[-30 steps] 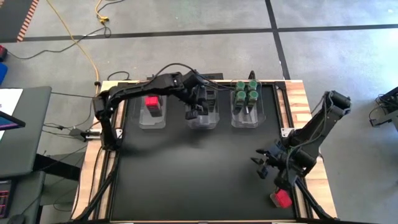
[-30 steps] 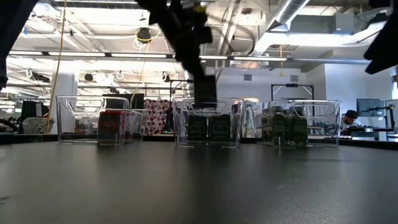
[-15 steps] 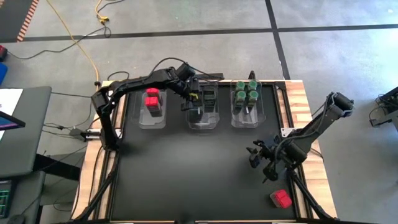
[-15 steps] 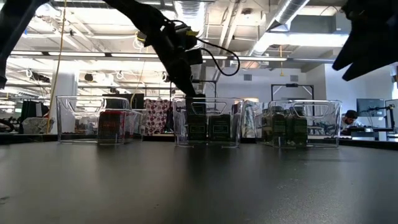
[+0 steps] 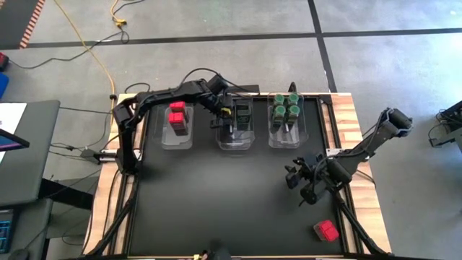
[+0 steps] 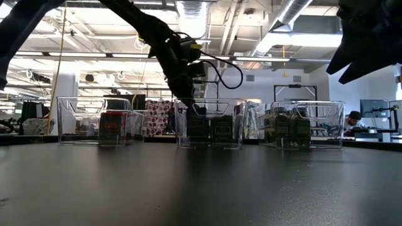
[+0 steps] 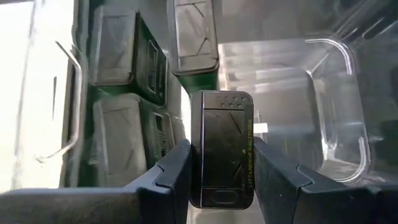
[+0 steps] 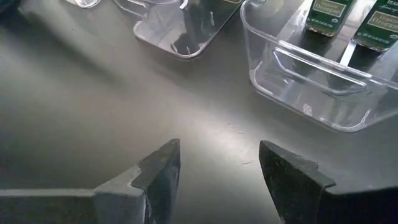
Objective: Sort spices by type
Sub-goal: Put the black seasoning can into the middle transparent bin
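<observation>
My left gripper (image 5: 224,121) reaches into the middle clear bin (image 5: 235,143) and is shut on a dark rectangular spice tin (image 7: 222,146). More dark tins (image 7: 114,55) stand in that bin. Red-topped containers (image 5: 177,115) sit in the left bin. Green-lidded jars (image 5: 286,108) sit in the right bin. One red-topped container (image 5: 326,231) lies on the table near the near right corner. My right gripper (image 5: 301,182) hovers open above the mat, to the far side of that container, touching nothing. My left gripper pinches the dark tin by its two long narrow sides (image 7: 198,168), one finger (image 7: 177,168) on each side, near the tin's end closest to the wrist. The fingers come from above, slanting down into the middle bin. Whether the tin rests on the bin's floor, I cannot tell.
Three clear bins stand in a row along the far edge of the black mat (image 5: 216,202). The right bin's near wall (image 8: 311,93) lies ahead of my right gripper (image 8: 217,158). The mat's middle and near left hold nothing.
My right gripper has moved away from the red-topped container, toward the far edge and a little left, staying open. My left arm has shifted slightly toward the table's left over the middle bin and tipped, keeping the dark tin in its fingers.
</observation>
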Tool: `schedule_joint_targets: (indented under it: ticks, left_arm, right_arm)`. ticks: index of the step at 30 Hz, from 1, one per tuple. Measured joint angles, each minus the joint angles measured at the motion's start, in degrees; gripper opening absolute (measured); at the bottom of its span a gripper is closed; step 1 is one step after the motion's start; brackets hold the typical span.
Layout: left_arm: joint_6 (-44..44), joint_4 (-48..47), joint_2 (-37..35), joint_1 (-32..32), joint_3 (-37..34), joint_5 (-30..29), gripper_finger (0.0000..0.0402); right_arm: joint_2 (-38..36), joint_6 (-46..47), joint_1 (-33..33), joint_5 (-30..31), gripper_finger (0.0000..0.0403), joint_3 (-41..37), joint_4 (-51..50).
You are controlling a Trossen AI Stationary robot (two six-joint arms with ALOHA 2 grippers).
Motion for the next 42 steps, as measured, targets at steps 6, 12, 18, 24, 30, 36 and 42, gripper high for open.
schedule_joint_targets:
  ticks: [6,12,18,24,30,36,42]
  left_arm:
    - [0.8,1.2,0.2,0.1,0.0,0.0,0.0131]
    - [0.2,2.0,2.7,0.1,0.0,0.5,0.0131]
    - [-1.3,2.6,2.8,0.1,0.1,0.2,0.0132]
    - [-1.4,3.0,2.9,0.2,0.2,-0.6,0.0132]
    - [-1.4,3.1,2.9,0.2,0.3,-2.1,0.0135]
    - [-2.0,3.1,2.9,0.2,0.3,-2.5,0.0152]
    - [-2.4,3.0,2.9,0.2,0.3,-2.6,0.0158]
  right_arm:
    - [0.0,0.0,-0.7,0.0,0.0245,0.0,0.0]
    - [0.0,0.0,-1.1,0.0,0.0245,0.0,0.1]
    - [0.0,0.0,-1.0,0.0,0.0245,0.0,1.0]
    - [0.0,0.0,-1.1,0.0,0.0245,0.0,1.1]
    - [0.0,0.0,-1.1,0.0,0.0245,0.0,1.1]
    - [0.0,0.0,-1.1,0.0,0.0245,0.0,1.2]
    - [0.0,0.0,-1.1,0.0,0.0245,0.0,1.2]
